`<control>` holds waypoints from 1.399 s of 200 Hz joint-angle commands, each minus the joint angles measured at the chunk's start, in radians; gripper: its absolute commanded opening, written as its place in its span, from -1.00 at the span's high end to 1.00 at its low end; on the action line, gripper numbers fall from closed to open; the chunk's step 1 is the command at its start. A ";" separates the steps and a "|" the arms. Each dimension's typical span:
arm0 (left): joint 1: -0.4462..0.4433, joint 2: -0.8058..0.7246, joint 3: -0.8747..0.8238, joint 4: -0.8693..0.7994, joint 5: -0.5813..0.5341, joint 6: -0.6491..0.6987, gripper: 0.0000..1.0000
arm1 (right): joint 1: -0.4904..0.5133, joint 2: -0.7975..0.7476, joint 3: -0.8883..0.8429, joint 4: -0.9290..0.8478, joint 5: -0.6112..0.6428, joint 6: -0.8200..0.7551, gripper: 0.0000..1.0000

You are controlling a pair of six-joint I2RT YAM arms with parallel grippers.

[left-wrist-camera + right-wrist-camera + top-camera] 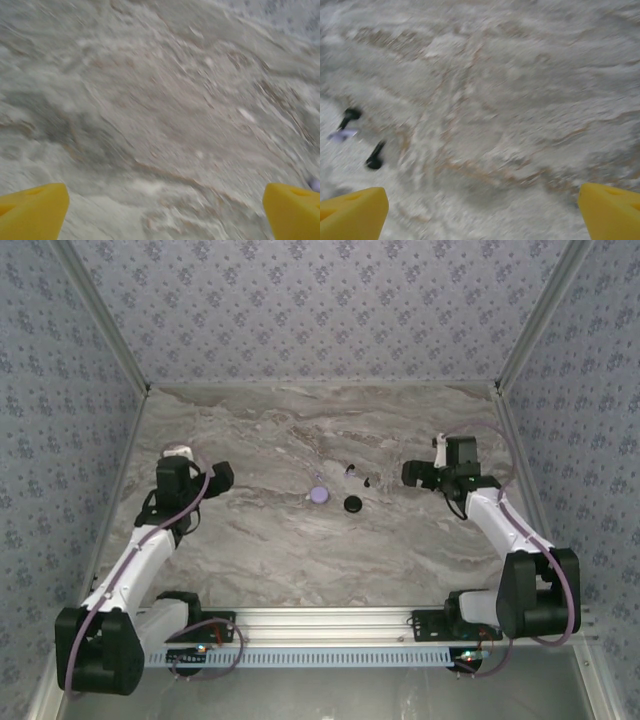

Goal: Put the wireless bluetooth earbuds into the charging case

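The charging case (353,504), a small black round puck, lies near the middle of the marble table. Just behind it lie the two tiny black earbuds (350,473) (366,482). In the right wrist view both earbuds (350,115) (375,158) lie at the left, well ahead of the yellow fingertips (352,215). My right gripper (412,475) (482,220) hovers to the right of the earbuds, open and holding nothing. My left gripper (218,478) (162,215) is far to the left of the case, open over bare marble between its fingertips (32,212).
A pale lavender flat disc (319,494) lies just left of the case; its edge shows at the right border of the left wrist view (314,183). A small pale scrap (342,134) lies by one earbud. Patterned walls enclose the table on three sides.
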 commanded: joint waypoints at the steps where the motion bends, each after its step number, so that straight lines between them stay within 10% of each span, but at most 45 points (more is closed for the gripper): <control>1: -0.044 0.013 0.065 -0.147 0.101 -0.032 -0.98 | 0.057 -0.023 0.039 -0.132 -0.113 -0.010 -1.00; 74: -0.270 0.095 0.132 -0.191 0.194 -0.032 -0.98 | 0.211 0.085 0.074 -0.135 -0.207 -0.022 -0.82; 195: -0.481 0.254 0.126 -0.065 0.262 -0.138 -0.14 | 0.299 0.498 0.390 -0.250 -0.222 -0.038 0.55; 280: -0.556 0.347 0.132 0.005 0.284 -0.182 0.07 | 0.324 0.630 0.489 -0.305 -0.140 -0.040 0.64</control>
